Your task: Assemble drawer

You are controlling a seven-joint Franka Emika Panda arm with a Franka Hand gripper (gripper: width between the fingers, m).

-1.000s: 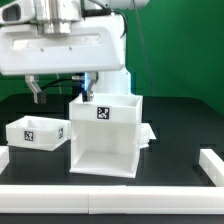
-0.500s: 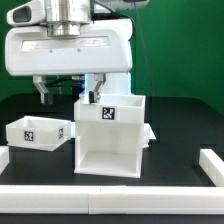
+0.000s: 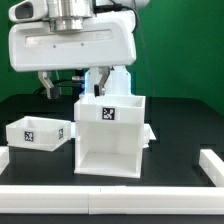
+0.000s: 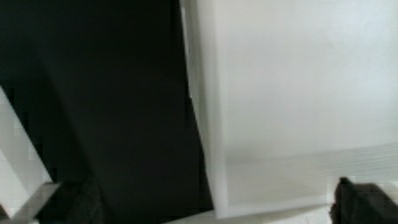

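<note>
The large white box shell (image 3: 110, 140) stands upright in the middle of the black table, open toward the front, with a tag on its top front edge. A small shallow white tray (image 3: 37, 131) with a tag lies to the exterior view's left of it. My gripper (image 3: 71, 88) hangs open over the shell's upper left corner; one finger (image 3: 97, 90) is at the shell's left wall top, the other (image 3: 46, 86) is outside it. In the wrist view the shell's white wall (image 4: 285, 100) lies between the dark fingertips (image 4: 363, 200), and my gripper (image 4: 217, 205) holds nothing.
Long white bars edge the table at the front (image 3: 110, 192) and at the exterior view's right (image 3: 212, 165). A low white piece (image 3: 148, 134) shows behind the shell on its right. Black table (image 4: 107, 120) lies beside the shell's wall.
My gripper has moved to the exterior view's right and slightly up. The box shell has shifted a little to the right too. The small tray has not moved.
</note>
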